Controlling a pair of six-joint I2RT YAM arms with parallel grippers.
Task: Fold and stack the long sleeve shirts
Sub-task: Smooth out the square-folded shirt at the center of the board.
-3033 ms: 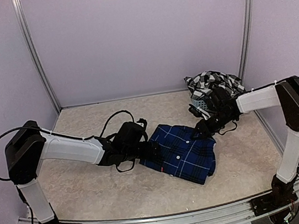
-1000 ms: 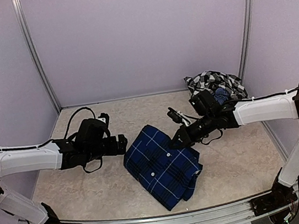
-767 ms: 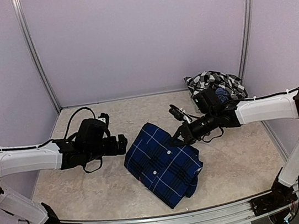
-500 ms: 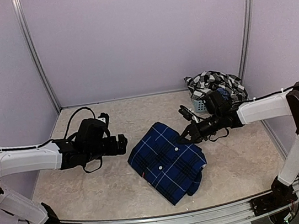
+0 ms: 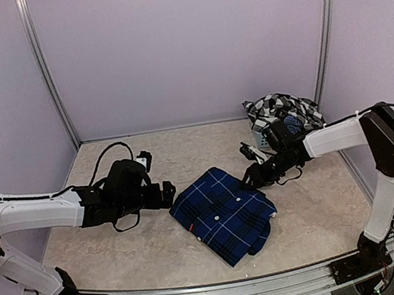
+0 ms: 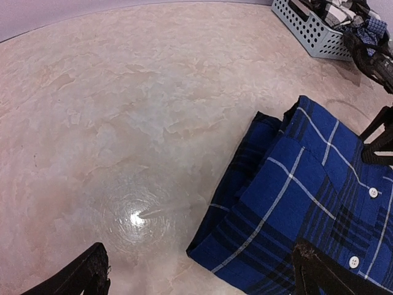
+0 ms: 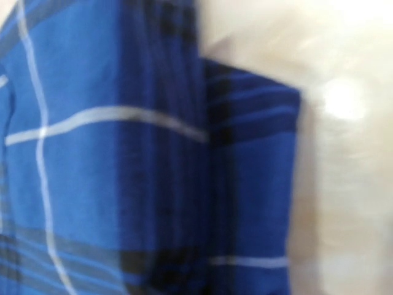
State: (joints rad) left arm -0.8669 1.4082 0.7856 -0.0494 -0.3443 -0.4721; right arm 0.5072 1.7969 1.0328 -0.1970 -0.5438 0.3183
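Note:
The navy blue plaid shirt (image 5: 225, 213) lies folded in the middle of the table, white buttons up. It also shows in the left wrist view (image 6: 307, 203) and fills the blurred right wrist view (image 7: 123, 153). My right gripper (image 5: 250, 178) is low at the shirt's far right corner and is partly open; its fingers show by the cloth. My left gripper (image 5: 168, 193) is open and empty just left of the shirt (image 6: 199, 264). The black-and-white checked shirt (image 5: 279, 106) is heaped at the back right.
A small grey-blue mesh basket (image 5: 260, 137) stands at the back right under the checked shirt, also in the left wrist view (image 6: 313, 34). Walls close the table on three sides. A metal rail runs along the near edge.
The right gripper has drawn back to the right, and the navy shirt slid and turned with it. The left gripper has moved right, closer to the shirt's left edge.

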